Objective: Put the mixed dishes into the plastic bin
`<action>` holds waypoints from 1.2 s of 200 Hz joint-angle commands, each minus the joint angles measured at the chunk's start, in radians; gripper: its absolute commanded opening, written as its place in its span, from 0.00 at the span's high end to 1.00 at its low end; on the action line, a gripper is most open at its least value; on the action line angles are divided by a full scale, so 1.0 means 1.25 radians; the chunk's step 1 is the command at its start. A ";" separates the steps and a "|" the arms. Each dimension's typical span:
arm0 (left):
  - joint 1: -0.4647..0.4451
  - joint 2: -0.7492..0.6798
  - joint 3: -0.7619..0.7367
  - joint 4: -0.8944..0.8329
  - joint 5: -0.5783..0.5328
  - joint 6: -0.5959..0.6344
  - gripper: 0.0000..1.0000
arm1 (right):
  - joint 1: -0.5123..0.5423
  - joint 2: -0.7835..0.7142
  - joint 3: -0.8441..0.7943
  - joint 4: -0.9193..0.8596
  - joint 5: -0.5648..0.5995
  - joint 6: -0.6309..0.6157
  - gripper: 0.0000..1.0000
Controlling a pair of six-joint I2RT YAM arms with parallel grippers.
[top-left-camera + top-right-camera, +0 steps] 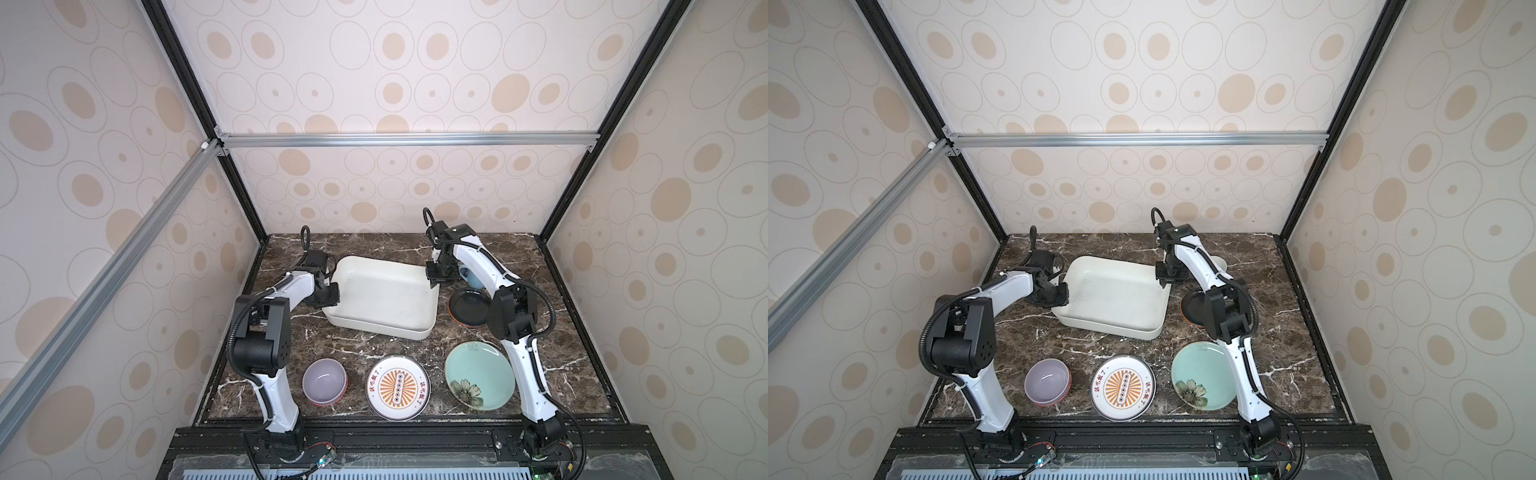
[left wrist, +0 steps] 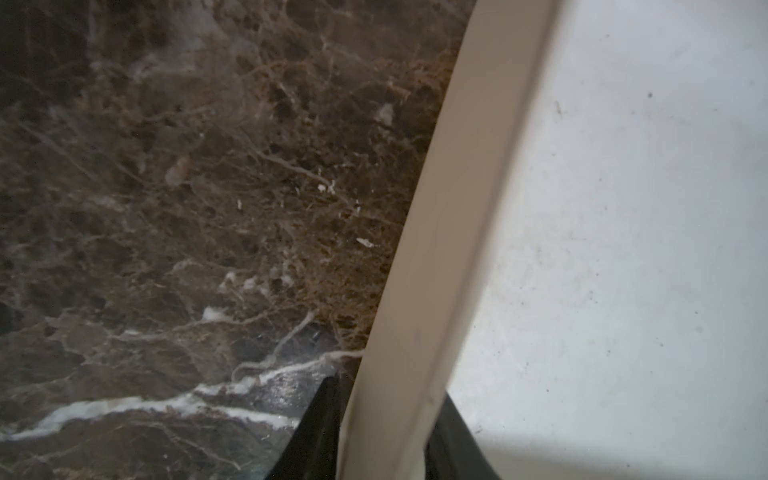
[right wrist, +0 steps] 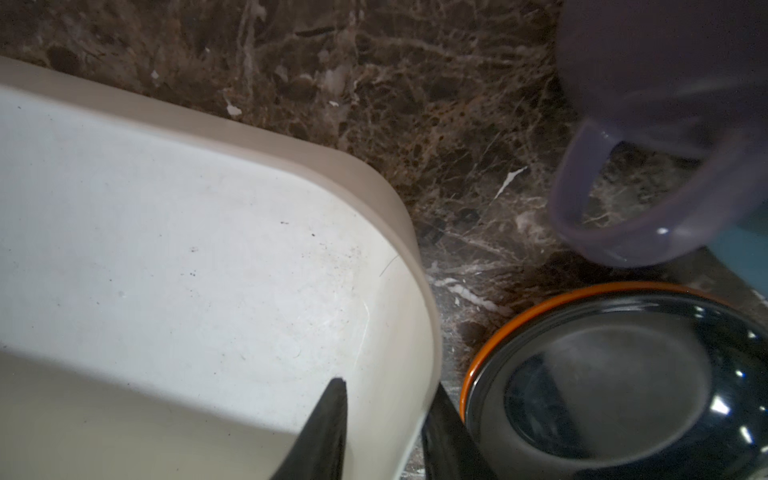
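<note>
**Key relation.** The plastic bin point(image 1: 386, 291) lies between the two arms, its long axis running across the bench point(image 1: 353, 345) and slightly skewed. The left gripper point(image 1: 330, 297) is at the bin's left short wall. The right gripper point(image 1: 436, 276) is at the far right corner. The grips sit at opposite ends of the long axis, so any shift of the bin would likely need both arms moving together.

**Gripper state.**
- Left: in the left wrist view, the left gripper's black fingers point(image 2: 326, 415) lie against the rolled rim on both sides and appear clamped on it.
- Right: in the right wrist view, one finger point(image 3: 332, 415) is inside the bin and the other outside the wall. Whether they press the wall cannot be told.

**Task items.** The bin is empty and every dish is on the bench.
- Front row: lavender bowl point(image 1: 324, 380), sunburst plate point(image 1: 398, 387) and mint-green flowered plate point(image 1: 478, 374).
- Just right of the bin: black plate with orange rim point(image 1: 469, 307), close to the right gripper.
- Behind that plate: blue mug point(image 1: 471, 278) and lavender mug point(image 3: 665, 124).

**Surface and room.** The bench is dark brown veined marble, glossy and probably slippery under plastic. Patterned panels enclose it on three sides. Clearance is tight on the right, where the plate and mugs crowd the bin's corner.
</note>
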 commanded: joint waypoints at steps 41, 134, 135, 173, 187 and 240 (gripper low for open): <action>-0.009 -0.066 -0.021 -0.008 0.047 -0.024 0.67 | 0.002 -0.036 0.016 -0.029 0.017 -0.047 0.61; -0.018 -0.162 -0.088 -0.005 0.038 -0.040 0.59 | 0.009 -0.248 -0.149 0.001 0.002 -0.037 0.46; -0.018 -0.163 -0.088 -0.005 0.038 -0.040 0.59 | 0.008 -0.250 -0.152 0.001 0.002 -0.037 0.46; -0.019 -0.221 -0.067 -0.030 0.044 -0.039 0.34 | 0.030 -0.362 -0.279 0.004 0.006 -0.029 0.38; -0.019 -0.251 -0.061 -0.048 0.042 -0.031 0.19 | 0.059 -0.405 -0.330 0.009 0.006 -0.020 0.37; 0.002 -0.425 -0.148 -0.106 -0.008 -0.051 0.01 | 0.227 -0.463 -0.463 0.077 -0.016 0.039 0.33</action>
